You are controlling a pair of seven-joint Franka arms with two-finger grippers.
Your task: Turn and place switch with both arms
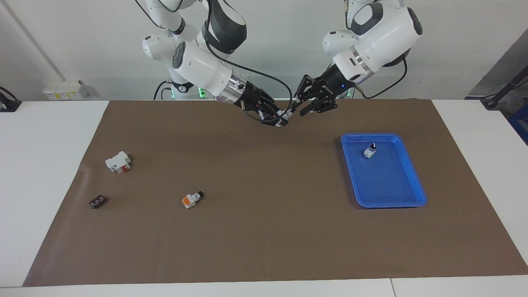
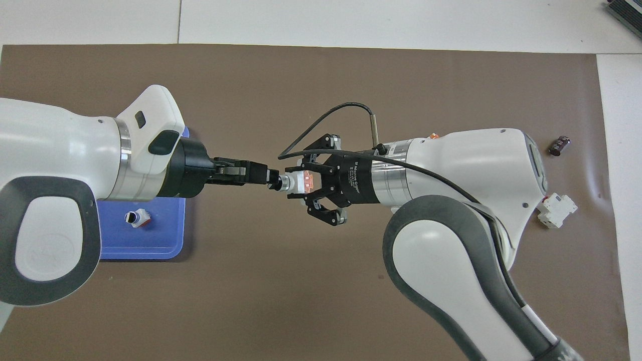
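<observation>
The switch [image 2: 298, 181] is a small white block with an orange face, held in the air over the brown mat [image 2: 321, 281], between the two arms. My right gripper [image 2: 302, 183] is shut on its body; in the facing view this gripper [image 1: 277, 120] holds the switch [image 1: 284, 121] above the mat. My left gripper [image 2: 271, 179] meets it head-on, its fingertips still part open around the short knob end. In the facing view the left gripper [image 1: 293, 110] slants down onto that end.
At the left arm's end of the table, a blue tray [image 1: 408, 185] holds a small white switch with a black knob [image 1: 370, 152]. Toward the right arm's end lie an orange-white switch with a black tip [image 1: 191, 199], a white block [image 1: 118, 162] and a small dark part [image 1: 97, 202].
</observation>
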